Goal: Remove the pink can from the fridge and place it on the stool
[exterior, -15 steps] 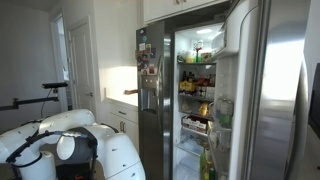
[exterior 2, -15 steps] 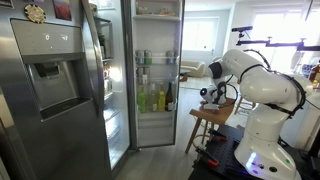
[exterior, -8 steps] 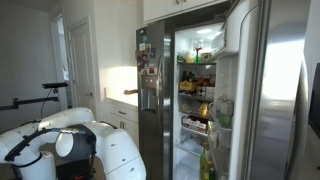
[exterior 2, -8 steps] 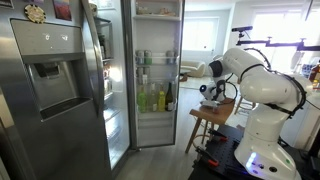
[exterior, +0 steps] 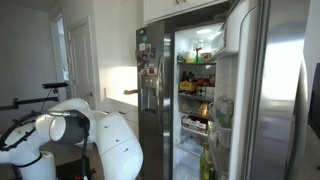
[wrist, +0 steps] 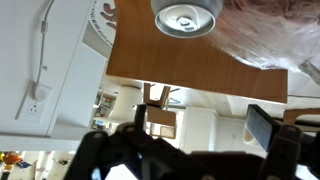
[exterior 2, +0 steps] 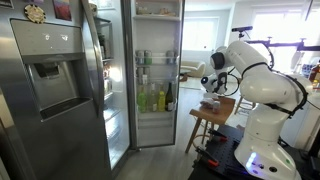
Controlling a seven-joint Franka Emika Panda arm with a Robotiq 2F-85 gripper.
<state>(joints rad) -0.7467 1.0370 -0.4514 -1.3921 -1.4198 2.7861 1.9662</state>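
White cabinets [exterior: 165,8] sit at twelve o'clock in an exterior view, with a white panelled door [exterior: 80,60] at nine o'clock. In the wrist view, a wall socket [wrist: 37,101] shows at nine o'clock, and a white cord [wrist: 45,40] runs above it toward eleven.

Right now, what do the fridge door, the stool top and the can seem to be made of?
Fridge door: probably stainless steel, brushed grey with soft reflections.
Stool top: seems wood or wood veneer, smooth even brown; the grain is too blurred to tell.
Can: likely aluminium; its lid is shiny silver with concentric rings.
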